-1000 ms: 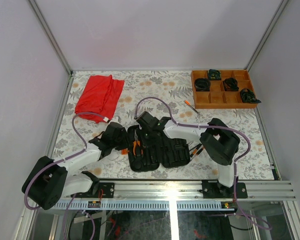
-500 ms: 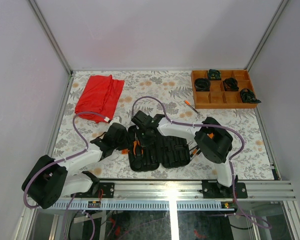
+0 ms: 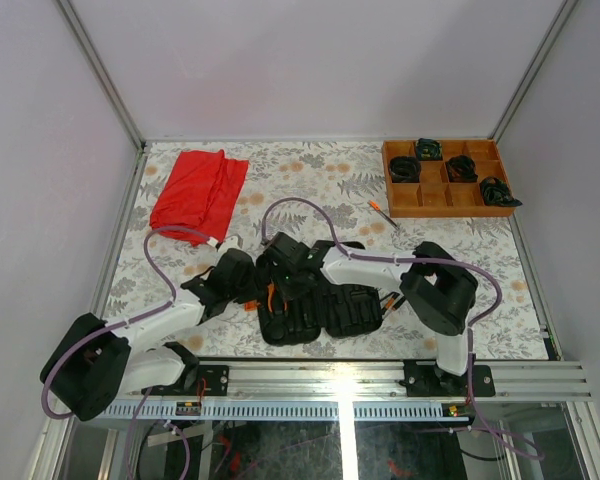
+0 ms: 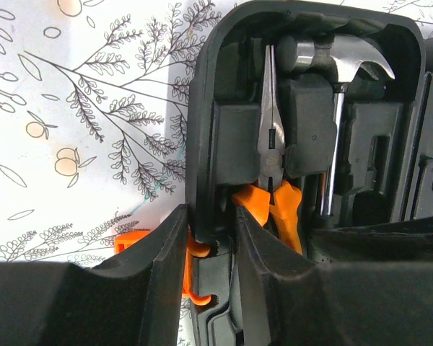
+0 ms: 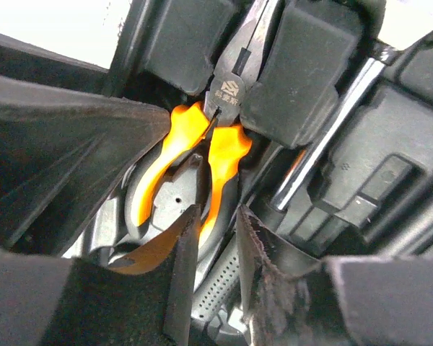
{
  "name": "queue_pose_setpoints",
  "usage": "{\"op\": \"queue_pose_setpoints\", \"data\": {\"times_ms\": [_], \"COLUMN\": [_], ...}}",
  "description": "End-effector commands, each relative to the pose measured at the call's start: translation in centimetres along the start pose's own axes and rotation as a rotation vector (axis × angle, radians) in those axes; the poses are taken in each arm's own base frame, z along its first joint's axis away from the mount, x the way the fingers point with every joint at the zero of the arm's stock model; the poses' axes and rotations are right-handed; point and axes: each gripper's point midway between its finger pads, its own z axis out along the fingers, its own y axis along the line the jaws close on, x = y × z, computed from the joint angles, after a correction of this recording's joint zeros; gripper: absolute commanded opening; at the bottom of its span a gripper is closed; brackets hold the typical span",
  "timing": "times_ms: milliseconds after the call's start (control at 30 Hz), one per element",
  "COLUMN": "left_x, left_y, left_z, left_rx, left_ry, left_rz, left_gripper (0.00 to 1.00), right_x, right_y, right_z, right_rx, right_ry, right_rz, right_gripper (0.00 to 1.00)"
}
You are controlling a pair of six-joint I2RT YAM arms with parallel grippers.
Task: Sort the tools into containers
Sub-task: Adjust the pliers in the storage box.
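The right claw (image 5: 213, 231) is standing narrow, its jaws parted only a little. They are straddling one orange handle of the pliers (image 5: 227, 94), and a slim gap is showing on each side rather than a firm pinch. A second ago those jaws were tighter, so the claw is easing off. I am reading this as a release, not a fresh grasp.

In the overhead view the right arm has been turning slightly in place during that second. It is now hanging over the left half of the tool case (image 3: 330, 310).

The pliers are lying nose-up in their moulded slot, and the hammer (image 4: 346, 54) is sitting in the next recess to the right. Both are looking seated. These two tools are probably done, and the arm is likely getting free to go for another.

The left claw (image 4: 209, 213) is staying where it was. It is clamping the case's left wall beside the small orange latch (image 4: 130, 241) and steadying the case on the table (image 3: 310, 180).

Further out, one screwdriver (image 3: 382, 212) is lying loose on the table, well apart from the case. A few thin screwdrivers (image 3: 388, 298) are waiting just beside its right edge, so sorting is not yet finished. The wooden tray (image 3: 445, 200) and the red cloth (image 3: 198, 190) are sitting untouched at the far side.
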Motion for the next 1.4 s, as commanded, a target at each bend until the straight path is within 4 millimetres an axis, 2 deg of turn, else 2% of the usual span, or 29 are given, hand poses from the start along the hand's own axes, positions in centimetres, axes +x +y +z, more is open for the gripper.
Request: {"op": "queue_pose_setpoints", "data": {"times_ms": [0,100,167,267,400,633,800,967,1133,1267,1367], "left_x": [1.9,1.7,1.3,0.7,-0.5,-2.2,-2.9,-3.8,-4.7,-5.6,-6.2], "left_y": [1.3,1.8,2.2,2.6,3.0,2.7,1.7,1.1,0.6,-0.3,-1.1], "left_z": [-0.5,-0.5,-0.7,-0.9,-1.3,-1.7,-2.0,-2.8,-3.7,-4.6,-5.4], "left_rx": [-0.043,-0.058,-0.065,-0.069,-0.083,-0.082,-0.064,-0.06,-0.059,-0.034,-0.011], "left_ry": [0.073,0.069,0.061,0.05,0.032,0.008,0.008,-0.01,-0.029,-0.042,-0.05], "left_rz": [-0.006,-0.01,-0.015,-0.023,-0.026,-0.024,-0.019,-0.014,-0.014,-0.008,0.008], "left_gripper": [0.06,0.05,0.05,0.05,0.09,0.3,0.39,0.49,0.52,0.54,0.55], "right_x": [-5.0,-6.3,-6.6,-5.8,-3.8,1.1,5.3,7.5,8.7,8.9,8.1], "right_y": [1.0,0.4,-0.5,-3.0,-8.1,-18.4,-24.0,-26.7,-28.7,-30.0,-30.6], "right_z": [-5.4,-8.2,-10.1,-11.8,-13.7,-17.1,-17.5,-17.4,-17.1,-17.1,-16.9], "right_rx": [-0.02,-0.009,0.01,0.077,0.175,0.372,0.495,0.545,0.567,0.56,0.53], "right_ry": [-0.231,-0.321,-0.374,-0.422,-0.456,-0.509,-0.486,-0.487,-0.49,-0.501,-0.505], "right_rz": [-0.032,-0.024,-0.008,0.02,0.103,0.352,0.553,0.664,0.753,0.817,0.835], "right_gripper": [0.36,0.4,0.47,0.53,0.56,0.64,0.67,0.68,0.71,0.72,0.73]}}
